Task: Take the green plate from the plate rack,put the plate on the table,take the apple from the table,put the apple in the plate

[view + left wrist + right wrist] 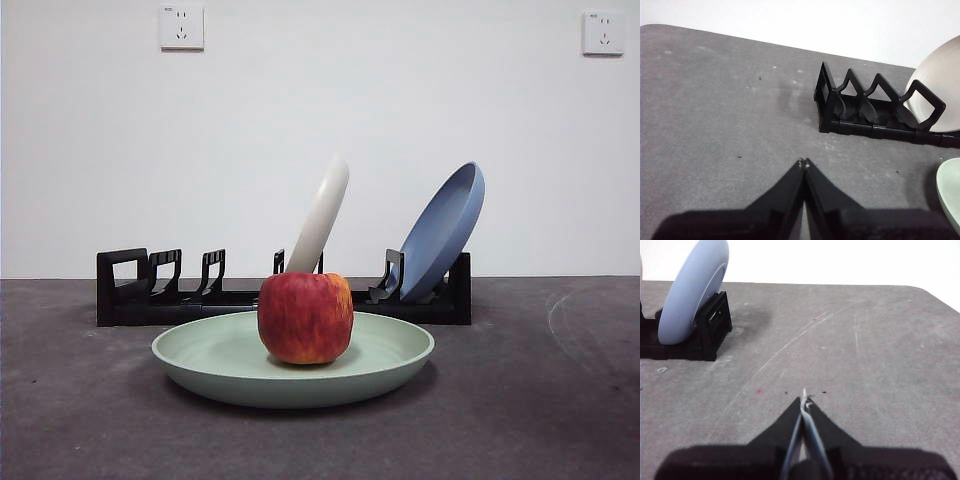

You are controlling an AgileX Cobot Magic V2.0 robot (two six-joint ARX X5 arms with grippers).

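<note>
Green plate [225, 358] lies flat on the table [80, 420] at lower centre of the front view, carrying the apple [305, 317], which rests upright a little right of the plate's middle. Directly behind, across the centre of the frame, runs the plate rack [125, 285], whose left-hand slots stand vacant, plausibly the ones the plate came from. A cream-white plate [322, 215] leans in a middle slot and a blue plate [442, 232] tilts against the right end, each propped by the prongs.

Neither arm appears in the front view. In the left wrist view, the left gripper [803, 163] hangs over bare table with its jaws pressed together and nothing between them; the rack's squared end sits at centre right, and a sliver of green rim shows at the lower right edge. In the right wrist view, the right gripper [804, 399] is likewise closed and empty, with the blue plate at upper left.

With apple seated and both arms clear, the job looks complete.
</note>
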